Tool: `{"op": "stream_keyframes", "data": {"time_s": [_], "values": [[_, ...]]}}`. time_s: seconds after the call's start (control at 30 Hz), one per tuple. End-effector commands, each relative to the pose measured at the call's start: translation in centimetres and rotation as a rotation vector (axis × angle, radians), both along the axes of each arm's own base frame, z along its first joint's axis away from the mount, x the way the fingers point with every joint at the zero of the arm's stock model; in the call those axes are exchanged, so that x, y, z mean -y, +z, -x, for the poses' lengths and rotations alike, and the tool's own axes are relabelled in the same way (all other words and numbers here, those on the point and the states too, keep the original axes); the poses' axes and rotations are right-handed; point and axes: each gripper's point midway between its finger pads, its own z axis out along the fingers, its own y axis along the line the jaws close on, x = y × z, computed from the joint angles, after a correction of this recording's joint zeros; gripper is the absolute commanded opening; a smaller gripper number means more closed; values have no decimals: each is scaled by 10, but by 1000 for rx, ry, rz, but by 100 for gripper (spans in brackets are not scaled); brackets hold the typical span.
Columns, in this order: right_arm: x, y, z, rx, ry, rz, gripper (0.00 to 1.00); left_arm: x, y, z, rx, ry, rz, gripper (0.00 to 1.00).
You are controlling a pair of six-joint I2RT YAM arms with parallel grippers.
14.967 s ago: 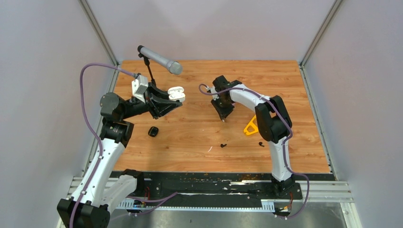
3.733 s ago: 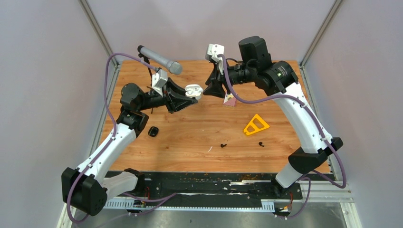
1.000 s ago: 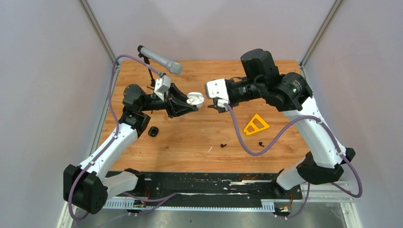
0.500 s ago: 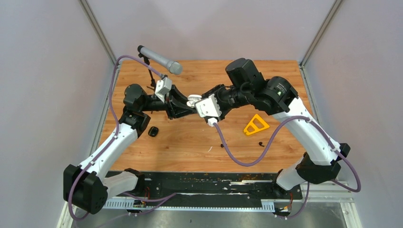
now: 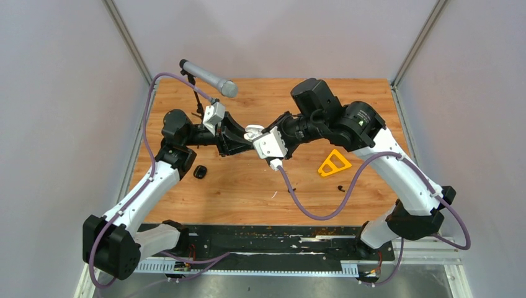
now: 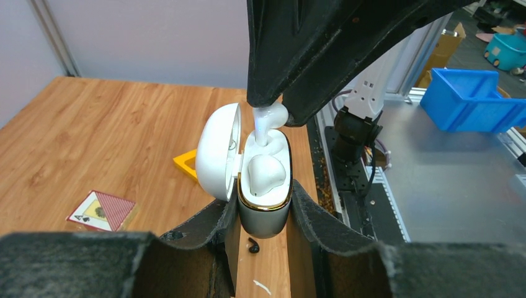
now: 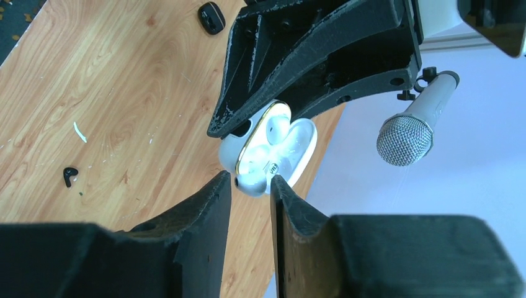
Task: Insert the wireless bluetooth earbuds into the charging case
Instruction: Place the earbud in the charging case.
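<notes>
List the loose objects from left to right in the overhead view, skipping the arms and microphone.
black case → white charging case, held open above the table → thin white sliver → yellow triangle. The black earbud by the triangle overlaps it sideways, so it's left out.

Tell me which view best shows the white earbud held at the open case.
Left wrist: the white earbud hangs clear between the right gripper's fingers, stem pointing into the open charging case. Right wrist shows only a bit of it between its fingertips. Top external hides it behind the right wrist.
</notes>
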Motion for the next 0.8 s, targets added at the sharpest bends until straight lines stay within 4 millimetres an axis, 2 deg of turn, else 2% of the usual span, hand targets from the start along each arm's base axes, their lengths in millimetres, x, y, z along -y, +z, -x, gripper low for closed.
{"op": "stream_keyframes", "data": {"time_s": [0.0,0.37,0.77], "values": [[-9,6,1,51,33,-21,29,-1,9,5,56,-11,10,0],[-12,9,-7,78,6,-26,23,-1,8,4,52,-11,8,0],[-16,18,3,32,21,-64,23,0,7,2,50,-5,8,0]]}}
